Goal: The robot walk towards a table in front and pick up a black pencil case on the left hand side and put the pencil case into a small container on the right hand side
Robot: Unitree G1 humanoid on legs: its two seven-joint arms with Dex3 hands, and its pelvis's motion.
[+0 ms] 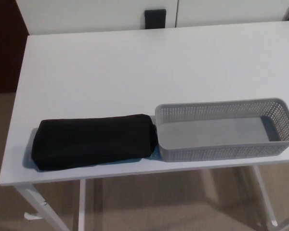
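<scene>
Container (221, 153) — floor bare | pencil case (94, 141) just beside its left end, on table (135, 62) | robot hands out of view — grip unknown

A black pencil case (92, 141) is seen lying flat near the front edge of the white table (135, 67), toward the left. It is made of soft, matte fabric, is long and rectangular with rounded corners, and is set lengthwise along the table edge. Its right end is touching, or very nearly touching, the left end wall of a small grey container (224, 153). The container is a shallow oblong basket with perforated walls, standing upright and empty, at the front right of the table.
</scene>
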